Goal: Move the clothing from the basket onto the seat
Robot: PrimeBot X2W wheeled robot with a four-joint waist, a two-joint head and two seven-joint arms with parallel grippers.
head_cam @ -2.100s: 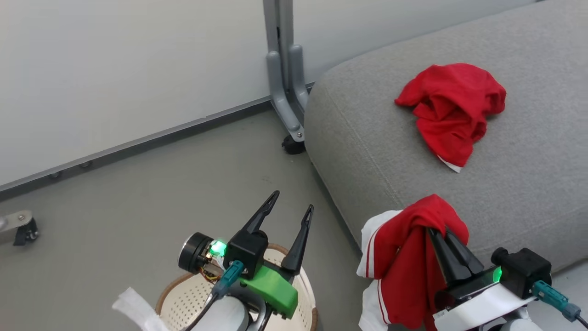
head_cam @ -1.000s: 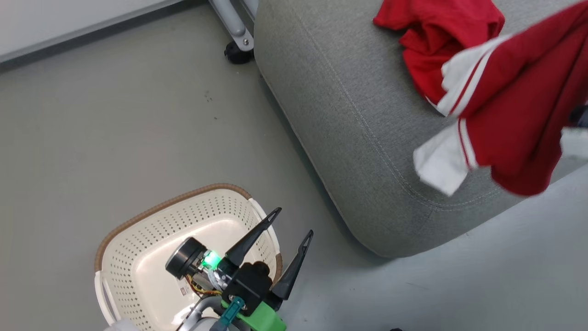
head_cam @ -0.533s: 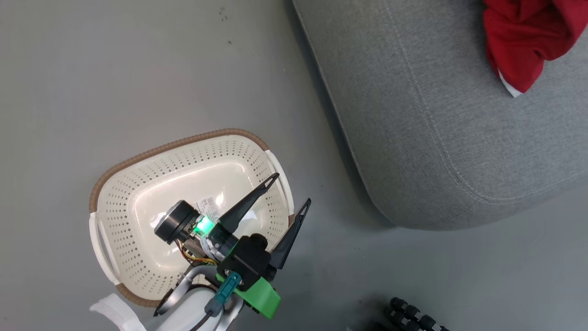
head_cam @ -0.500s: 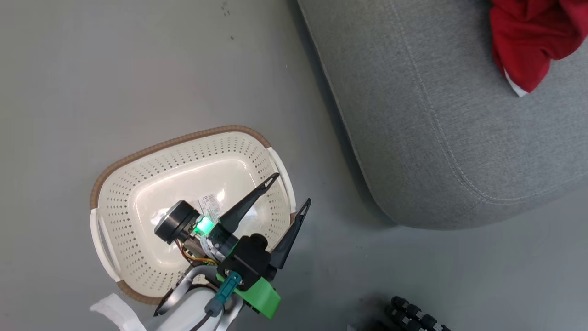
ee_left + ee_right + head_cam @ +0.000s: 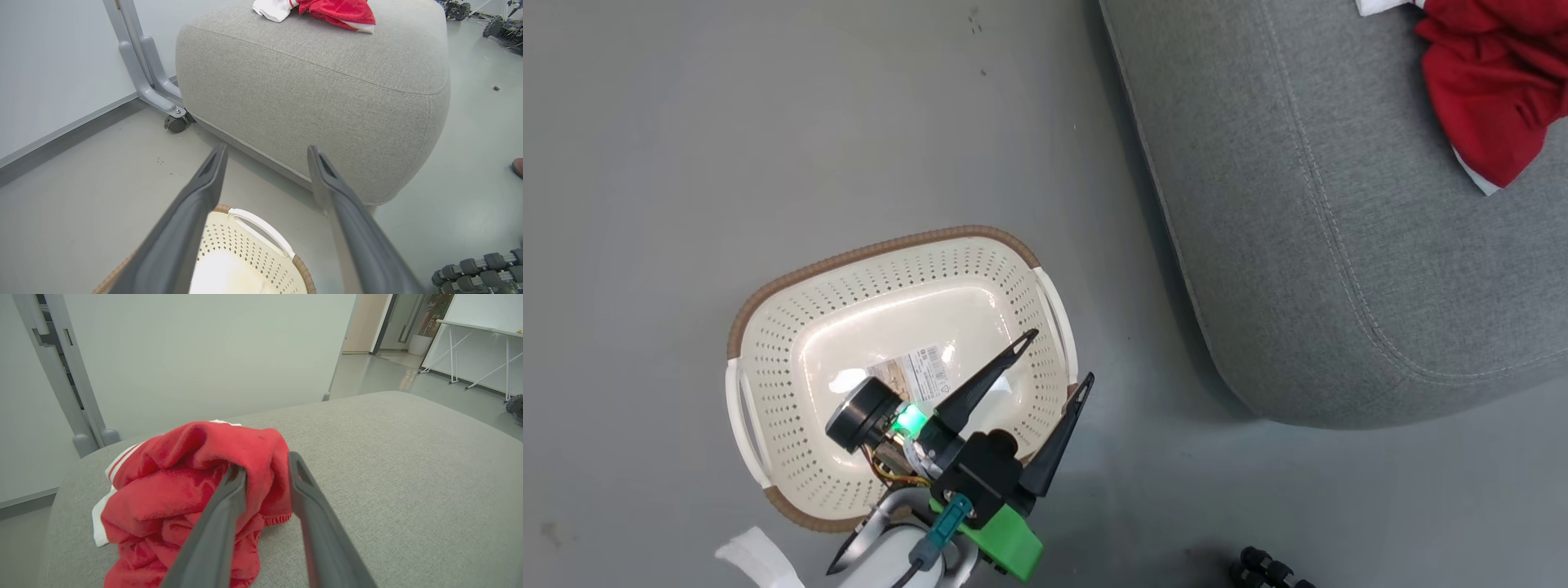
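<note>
Where the clothing (image 5: 1494, 122) lies: a red heap on the seat (image 5: 1339, 245), upper right of the head view
basket (image 5: 776, 359): on the floor (image 5: 686, 122), lower centre-left, a paper label (image 5: 923, 367) inside
left gripper (image 5: 1060, 355): fingers wide, holding nothing, over the basket's right end
right gripper (image 5: 267, 462): fingers narrowly parted, tips at the heap's top fold

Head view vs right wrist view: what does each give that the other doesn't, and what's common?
Head view: the basket, bare but for a label, left gripper open above it. Right wrist view: right gripper, jaws parted, a fold of the clothing between its tips. Common: the red clothing lying on the grey seat.
</note>
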